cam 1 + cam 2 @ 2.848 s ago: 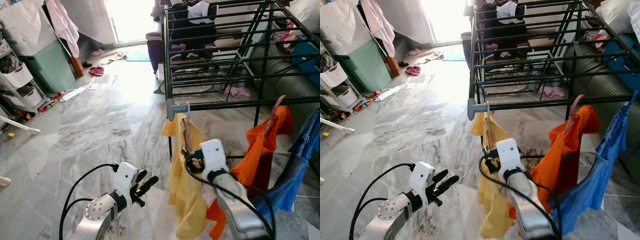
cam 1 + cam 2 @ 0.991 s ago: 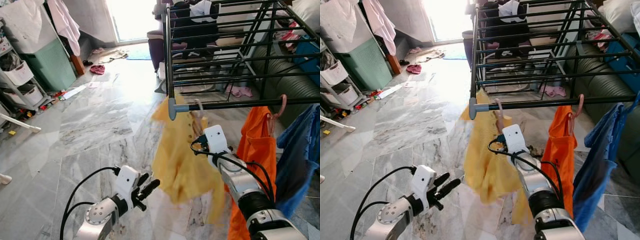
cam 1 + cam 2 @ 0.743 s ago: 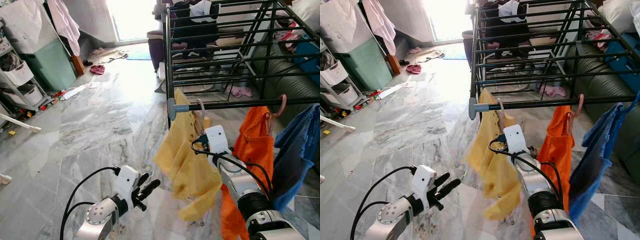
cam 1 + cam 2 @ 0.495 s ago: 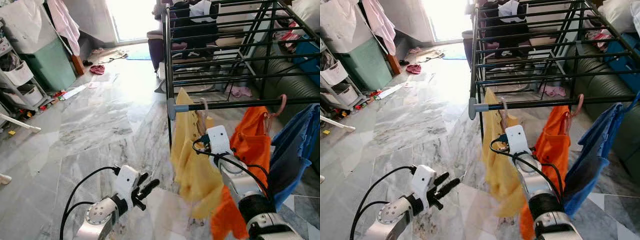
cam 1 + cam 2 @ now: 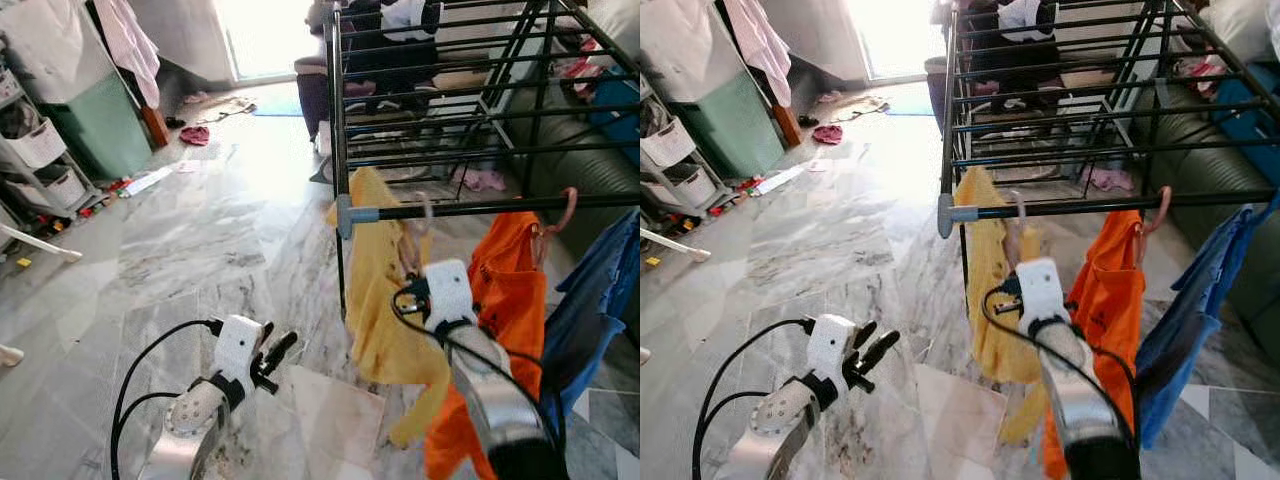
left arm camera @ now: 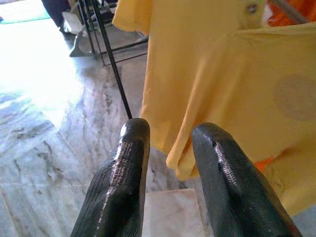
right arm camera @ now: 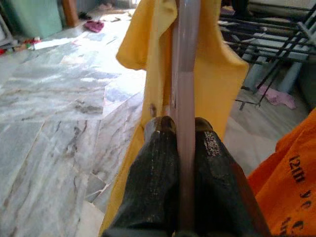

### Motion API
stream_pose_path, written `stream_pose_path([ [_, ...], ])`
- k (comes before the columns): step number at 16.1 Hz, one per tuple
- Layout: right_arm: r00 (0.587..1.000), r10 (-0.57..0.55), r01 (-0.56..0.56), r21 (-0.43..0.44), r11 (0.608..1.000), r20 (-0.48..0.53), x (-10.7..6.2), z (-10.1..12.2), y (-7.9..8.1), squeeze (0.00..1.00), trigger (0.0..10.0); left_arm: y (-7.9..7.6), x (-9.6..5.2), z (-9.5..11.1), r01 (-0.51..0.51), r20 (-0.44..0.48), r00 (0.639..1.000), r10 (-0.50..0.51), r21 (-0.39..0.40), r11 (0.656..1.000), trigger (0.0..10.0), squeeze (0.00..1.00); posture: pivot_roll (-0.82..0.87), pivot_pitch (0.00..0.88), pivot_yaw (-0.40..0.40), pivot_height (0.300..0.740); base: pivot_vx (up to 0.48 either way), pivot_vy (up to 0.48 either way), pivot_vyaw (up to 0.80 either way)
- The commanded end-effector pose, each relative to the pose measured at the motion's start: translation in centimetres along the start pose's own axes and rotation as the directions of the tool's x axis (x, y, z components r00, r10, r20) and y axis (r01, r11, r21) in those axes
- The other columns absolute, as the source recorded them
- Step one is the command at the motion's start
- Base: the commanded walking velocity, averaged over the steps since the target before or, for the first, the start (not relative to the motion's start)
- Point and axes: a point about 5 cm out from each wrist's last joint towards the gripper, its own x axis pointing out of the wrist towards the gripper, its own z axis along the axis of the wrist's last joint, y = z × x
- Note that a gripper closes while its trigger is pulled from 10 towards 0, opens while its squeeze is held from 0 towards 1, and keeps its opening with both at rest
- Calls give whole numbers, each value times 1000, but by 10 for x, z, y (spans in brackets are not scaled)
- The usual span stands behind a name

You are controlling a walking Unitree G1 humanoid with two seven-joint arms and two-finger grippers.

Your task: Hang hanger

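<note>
Nearest, at seven o'clock, the left gripper (image 5: 268, 355) idles with fingers apart, holding nothing. At four o'clock the right gripper (image 7: 180, 129) is clamped on the hanger (image 7: 183, 74), keeping its hook by the drying rack's rail (image 5: 480, 208); the yellow shirt (image 5: 378, 290) drapes below.

Right gripper (image 7: 183, 129) raised, jaws clamped; left gripper (image 6: 170, 131) held low, jaws apart.

We are in a lived-in home: marble floor (image 5: 190, 240), a drying rack (image 5: 440, 110) upper right, strewn clothes and storage bins (image 5: 35, 150) at left.
</note>
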Motion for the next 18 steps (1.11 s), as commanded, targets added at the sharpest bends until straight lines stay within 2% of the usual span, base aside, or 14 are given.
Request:
stream_pose_path([
  [1,997,-22,23,-18,1000,80,-5,15,2,0,10000,7,-1,-1,-38,-2,999,38,11,999,10000,0,-74,0,94,740,0,0,0],
  [3,1000,14,-15,-30,999,-8,-19,-7,4,0,10000,5,2,-3,-49,-8,999,49,14,999,10000,0,-77,0,95,740,0,0,0],
  [6,991,-24,25,5,1000,-129,-27,-35,-1,0,10000,1,3,-7,-48,-26,999,48,17,999,10000,0,-85,0,104,740,0,0,0],
  [7,989,-21,20,-8,1000,-146,-29,-40,-1,0,10000,0,4,-7,-46,-24,999,46,19,999,10000,0,-85,0,104,740,0,0,0],
  [8,976,-18,7,-50,999,-215,-32,-55,1,0,10000,2,4,-6,-63,-27,998,64,33,997,10000,0,-85,0,106,740,0,0,0],
  [9,976,8,-20,-52,998,-219,-34,-59,5,0,10000,4,5,-7,-86,-33,996,88,44,995,10000,0,-79,0,108,740,0,0,0],
  [11,981,55,-64,-45,997,-184,-36,-58,12,0,10000,12,4,-7,-150,-40,988,152,39,988,10000,0,-76,0,110,740,0,0,0],
  [12,980,54,-72,-83,994,-193,-36,-57,14,0,10000,18,2,-8,-199,-63,978,200,30,980,10000,0,-76,0,110,740,0,0,0],
  [13,978,109,-116,-32,993,-181,-35,-52,20,0,10000,21,1,-9,-229,-79,970,230,24,973,10000,0,-72,0,107,740,0,0,0],
  [14,983,136,-135,13,991,-127,-34,-43,23,0,10000,21,0,-9,-234,-76,969,233,-3,972,10000,0,-72,0,107,740,0,0,0],
  [16,982,162,-159,40,986,-96,-30,-36,27,0,10000,21,1,-8,-240,-64,969,240,5,971,10000,0,-70,0,99,740,0,0,0],
  [18,979,185,-184,16,983,-87,-28,-33,30,0,10000,17,4,-7,-264,-64,962,264,20,964,10000,0,-69,0,95,740,0,0,0],
])
